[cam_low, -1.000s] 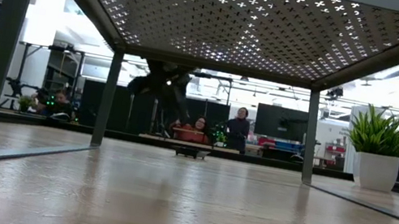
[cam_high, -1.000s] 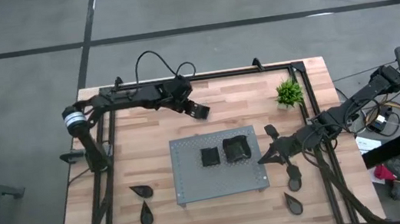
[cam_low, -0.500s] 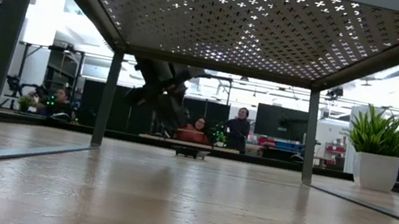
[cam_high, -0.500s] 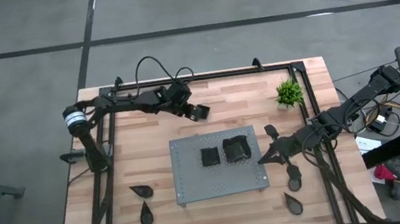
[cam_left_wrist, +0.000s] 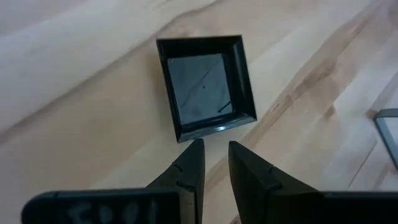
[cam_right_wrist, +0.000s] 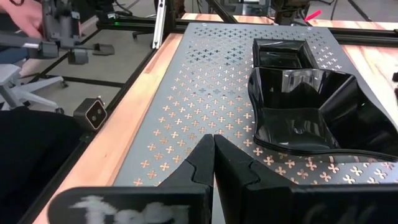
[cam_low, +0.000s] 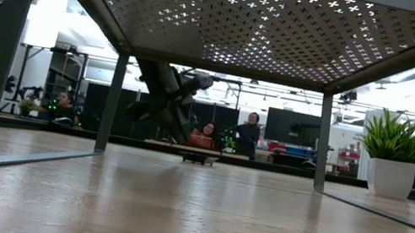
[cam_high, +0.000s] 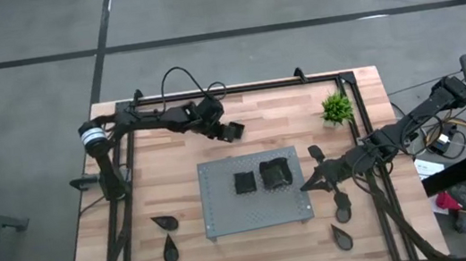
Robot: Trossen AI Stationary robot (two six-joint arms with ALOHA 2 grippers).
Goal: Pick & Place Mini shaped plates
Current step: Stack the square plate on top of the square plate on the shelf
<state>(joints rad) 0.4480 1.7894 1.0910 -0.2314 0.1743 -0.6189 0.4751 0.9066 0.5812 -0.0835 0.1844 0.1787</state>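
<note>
Left gripper [cam_left_wrist: 214, 163] hovering over square mini plate [cam_left_wrist: 206, 86] on bare wood beyond grey board [cam_high: 226, 212], fingers slightly parted, gripping nothing. Advice: be straddling near rim squarely, one finger inside, before closing (shallow lip, easy to skid). Right gripper [cam_right_wrist: 213, 149] waiting at board's edge, pressed together, beside wavy-edged plate [cam_right_wrist: 311, 112].

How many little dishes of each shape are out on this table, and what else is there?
Teardrop plates: 4
Square plates: 2
Wavy-edged plate: 1
Grey perforated board: 1
Potted plant: 1
Total: 9
</note>
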